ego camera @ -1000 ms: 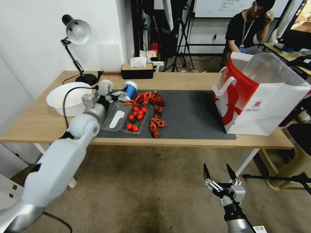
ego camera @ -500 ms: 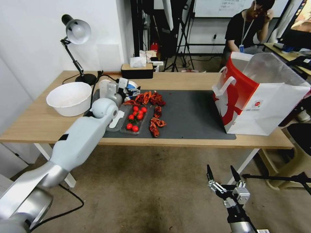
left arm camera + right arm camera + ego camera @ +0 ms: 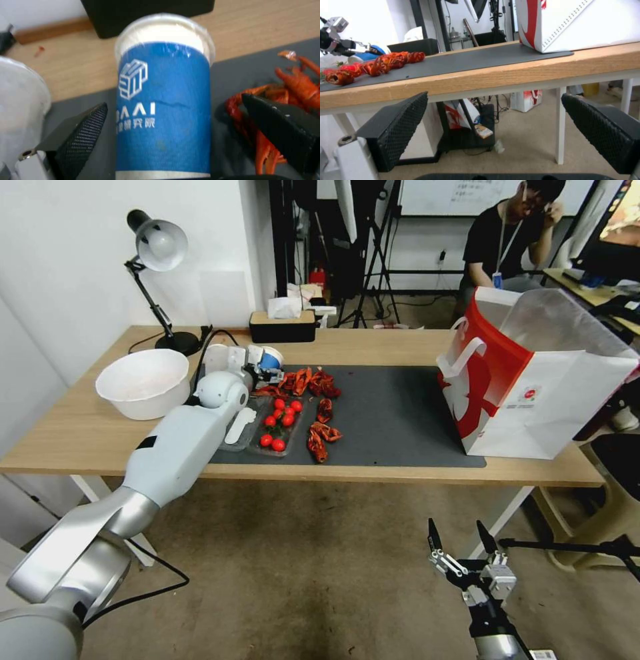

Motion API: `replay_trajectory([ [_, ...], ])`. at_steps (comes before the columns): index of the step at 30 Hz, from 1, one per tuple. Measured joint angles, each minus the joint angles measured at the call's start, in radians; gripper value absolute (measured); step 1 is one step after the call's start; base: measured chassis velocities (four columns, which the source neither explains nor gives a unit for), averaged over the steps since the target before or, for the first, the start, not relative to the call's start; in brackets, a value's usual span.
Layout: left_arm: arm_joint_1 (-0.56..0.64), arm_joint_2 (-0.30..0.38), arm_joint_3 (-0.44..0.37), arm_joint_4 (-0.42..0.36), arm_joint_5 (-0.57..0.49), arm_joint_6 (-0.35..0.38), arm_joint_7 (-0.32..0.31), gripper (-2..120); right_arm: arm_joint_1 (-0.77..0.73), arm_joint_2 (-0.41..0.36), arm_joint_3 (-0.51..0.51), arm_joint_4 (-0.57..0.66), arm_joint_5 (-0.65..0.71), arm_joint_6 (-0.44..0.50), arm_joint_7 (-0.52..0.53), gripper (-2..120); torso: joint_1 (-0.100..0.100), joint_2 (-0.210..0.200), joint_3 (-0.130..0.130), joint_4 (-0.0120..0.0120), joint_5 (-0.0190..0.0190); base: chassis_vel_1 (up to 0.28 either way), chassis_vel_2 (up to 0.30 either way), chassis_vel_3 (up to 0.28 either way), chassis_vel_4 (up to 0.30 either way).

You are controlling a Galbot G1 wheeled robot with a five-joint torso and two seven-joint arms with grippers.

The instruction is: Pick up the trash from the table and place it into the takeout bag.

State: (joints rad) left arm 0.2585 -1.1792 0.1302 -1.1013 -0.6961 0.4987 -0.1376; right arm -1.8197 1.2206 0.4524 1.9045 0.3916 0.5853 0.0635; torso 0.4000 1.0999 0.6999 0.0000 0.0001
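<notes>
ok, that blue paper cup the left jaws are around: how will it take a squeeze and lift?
The blue paper cup has a crease across its wall, so it probably dents easily. It is tall and narrow, so a bump may tip it. The left gripper has its jaws open on either side, the meshed pads probably holding paper well.

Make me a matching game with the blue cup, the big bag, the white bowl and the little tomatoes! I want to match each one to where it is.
Things:
1. blue-and-white paper cup
2. takeout bag
3. white bowl
4. cherry tomatoes

Places:
A. in a clear tray on the dark grey mat
B. standing open on the table's right end
C. between the open fingers of the left gripper
D. on the bare wood at the table's left end, near the desk lamp

Pairs: 1-C, 2-B, 3-D, 4-A
</notes>
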Motion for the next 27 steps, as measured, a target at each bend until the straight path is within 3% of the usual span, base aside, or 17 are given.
replay_trajectory([
  [6,-0.024,-0.014,0.001,0.044,-0.017,0.038,0.015,91,0.002,-0.001,-0.001,-0.003,0.001,0.0,0.002,100,0.0,0.0,0.0,0.0,0.0,0.0,0.0,0.0,0.0],
  [9,-0.035,-0.022,0.0,0.066,-0.026,0.047,0.016,72,0.001,-0.003,-0.001,-0.007,0.001,0.001,0.003,100,0.0,0.0,0.0,0.0,0.0,0.0,0.0,0.0,0.0],
  [11,-0.035,-0.022,-0.001,0.066,-0.028,0.047,0.016,71,0.001,-0.003,-0.001,-0.007,0.002,0.002,0.003,100,0.0,0.0,0.0,0.0,-0.0001,0.0,0.0,0.0,0.0],
  [13,-0.036,-0.02,-0.001,0.065,-0.034,0.042,0.016,59,0.001,-0.003,-0.002,-0.008,0.002,0.003,0.003,100,0.0,0.0,0.0,0.0,0.0,0.0,0.0,0.0,0.0],
  [16,-0.036,-0.02,-0.001,0.063,-0.036,0.041,0.016,57,0.001,-0.003,-0.002,-0.008,0.002,0.003,0.003,100,0.0,0.0,0.0,0.0001,-0.0001,0.0,0.0,0.0,0.0],
  [21,-0.035,-0.017,-0.005,0.055,-0.037,0.039,0.016,31,0.001,-0.002,-0.003,-0.009,0.002,0.003,0.003,100,0.0,0.0,0.0,0.0,-0.0001,0.0,0.0,0.0,0.0],
  [27,-0.034,-0.011,-0.01,0.03,-0.047,0.031,0.017,17,0.001,-0.001,-0.004,-0.01,0.002,0.004,0.003,100,0.0,0.0,0.0,0.0001,-0.0002,0.0,0.0,0.0,0.0],
])
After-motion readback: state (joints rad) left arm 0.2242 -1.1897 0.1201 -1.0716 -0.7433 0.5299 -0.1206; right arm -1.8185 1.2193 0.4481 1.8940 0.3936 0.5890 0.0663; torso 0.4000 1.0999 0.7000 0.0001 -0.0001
